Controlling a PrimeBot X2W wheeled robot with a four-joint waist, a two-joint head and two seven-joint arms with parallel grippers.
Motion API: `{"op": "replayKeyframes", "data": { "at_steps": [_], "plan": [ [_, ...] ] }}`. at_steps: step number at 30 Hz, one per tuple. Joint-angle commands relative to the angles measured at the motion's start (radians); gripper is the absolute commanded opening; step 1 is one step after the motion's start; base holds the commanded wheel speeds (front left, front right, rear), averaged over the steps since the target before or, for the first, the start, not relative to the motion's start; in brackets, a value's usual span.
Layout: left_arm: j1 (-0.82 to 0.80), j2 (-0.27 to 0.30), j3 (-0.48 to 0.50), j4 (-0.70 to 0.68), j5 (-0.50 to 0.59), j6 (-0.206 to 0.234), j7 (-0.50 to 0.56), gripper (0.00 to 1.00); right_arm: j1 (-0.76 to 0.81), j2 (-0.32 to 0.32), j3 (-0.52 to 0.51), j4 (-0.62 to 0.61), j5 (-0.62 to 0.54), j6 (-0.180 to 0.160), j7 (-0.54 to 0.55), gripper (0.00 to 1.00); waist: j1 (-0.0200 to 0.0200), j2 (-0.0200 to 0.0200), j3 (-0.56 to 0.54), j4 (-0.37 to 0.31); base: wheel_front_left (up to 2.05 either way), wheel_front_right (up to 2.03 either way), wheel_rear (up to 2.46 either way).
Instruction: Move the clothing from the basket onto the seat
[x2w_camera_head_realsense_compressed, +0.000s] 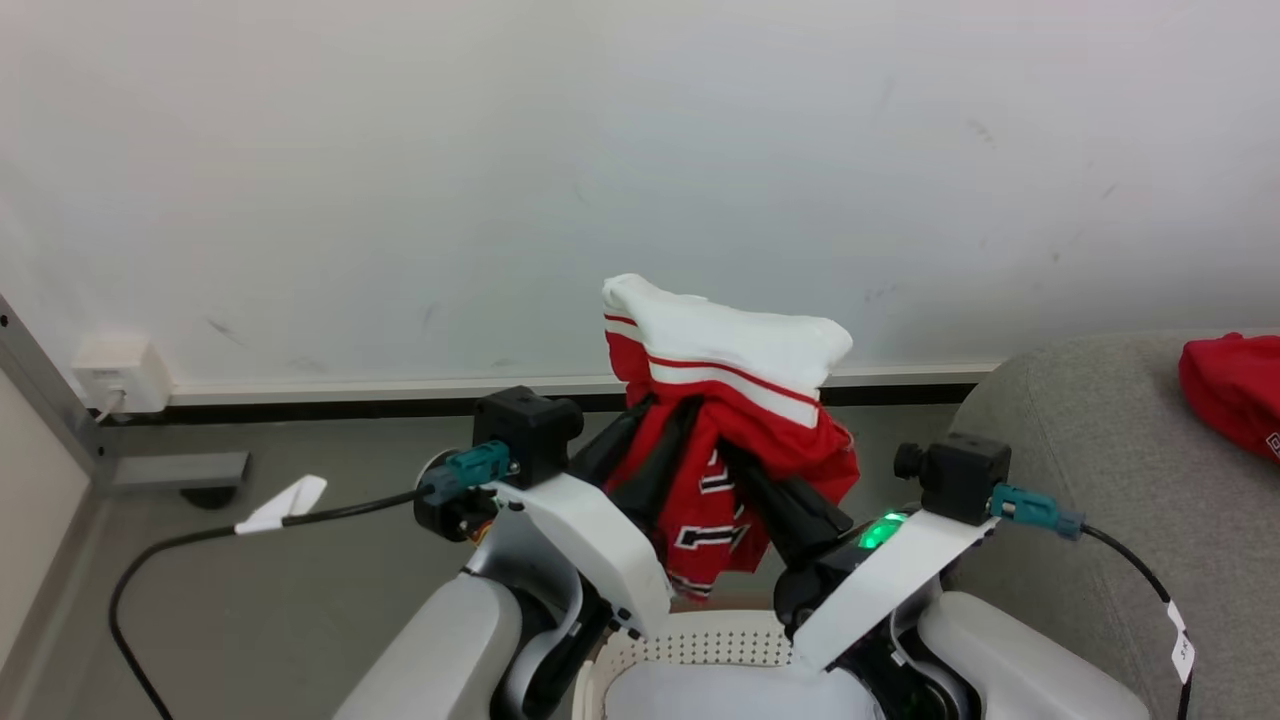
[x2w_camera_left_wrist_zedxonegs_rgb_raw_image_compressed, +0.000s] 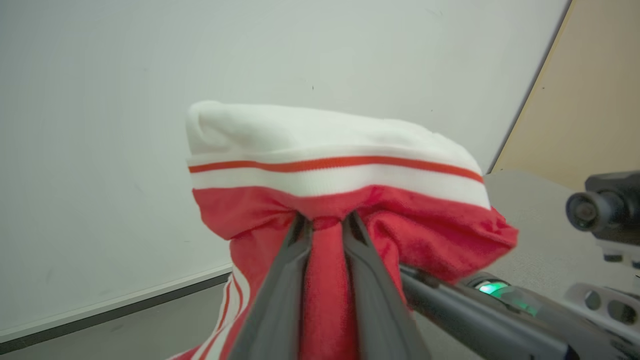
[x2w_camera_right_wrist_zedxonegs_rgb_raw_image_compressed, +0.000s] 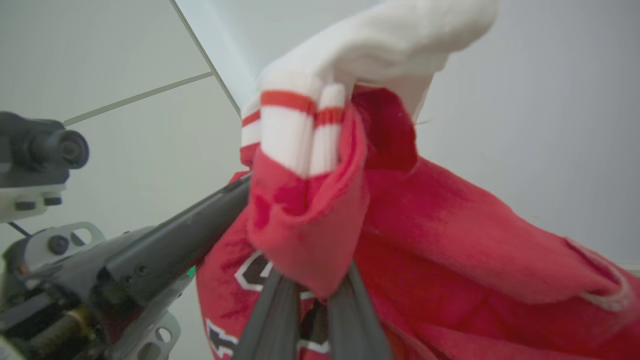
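Partway: one red piece (x2w_camera_head_realsense_compressed: 1235, 390) on seat (x2w_camera_head_realsense_compressed: 1100, 450) at 3 o'clock; left gripper (x2w_camera_left_wrist_zedxonegs_rgb_raw_image_compressed: 327, 222) and right gripper (x2w_camera_right_wrist_zedxonegs_rgb_raw_image_compressed: 314, 295) both clamped on red-and-white garment (x2w_camera_head_realsense_compressed: 730, 390), centre frame above basket (x2w_camera_head_realsense_compressed: 690, 640) at 6 o'clock, no piece seen inside.

red/wht jersey (x2w_camera_head_realsense_compressed: 735, 400) bunched, aloft over basket (x2w_camera_head_realsense_compressed: 690, 640) | 2nd red garment (x2w_camera_head_realsense_compressed: 1235, 390) lying on grey seat (x2w_camera_head_realsense_compressed: 1100, 450), R side
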Motion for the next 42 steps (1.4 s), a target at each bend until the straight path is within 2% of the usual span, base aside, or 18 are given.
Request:
{"op": "replayKeyframes", "data": {
  "at_steps": [1, 3, 14, 27, 34, 42],
  "plan": [
    [-0.003, 0.007, 0.002, 0.002, 0.005, 0.002, -0.008, 0.48, -0.009, -0.008, -0.017, 0.0, 0.002, 0.0, -0.006, 0.0, -0.0001, -0.0001, 0.0, -0.002, 0.0, 0.0, 0.0],
    [-0.004, 0.009, 0.002, 0.003, 0.009, 0.007, -0.014, 1.0, 0.001, -0.008, -0.033, -0.002, -0.011, 0.0, -0.006, 0.0, -0.0001, -0.0001, 0.001, -0.004, 0.0, 0.0, 0.0],
    [0.014, 0.021, -0.014, 0.016, 0.023, 0.011, -0.027, 1.0, 0.043, -0.014, -0.133, -0.005, -0.062, 0.0, -0.006, 0.0, -0.0001, -0.0001, 0.002, -0.015, 0.0, 0.0, 0.0],
    [0.019, 0.02, -0.03, 0.019, 0.007, 0.012, -0.034, 1.0, 0.051, -0.013, -0.173, -0.002, -0.089, 0.0, -0.006, 0.0, -0.0001, -0.0001, 0.013, -0.039, 0.0, 0.0, 0.0],
    [0.026, 0.021, -0.041, 0.017, 0.003, 0.011, -0.033, 1.0, 0.054, -0.022, -0.198, -0.002, -0.1, 0.0, -0.006, 0.0, -0.0001, -0.0001, 0.032, -0.105, 0.0, 0.0, 0.0],
    [0.021, 0.018, -0.05, 0.02, 0.0, 0.013, -0.04, 1.0, 0.053, -0.045, -0.237, -0.013, -0.109, 0.0, -0.006, 0.0, -0.0001, -0.0001, 0.056, -0.228, 0.0, 0.0, 0.0]
  ]
}}
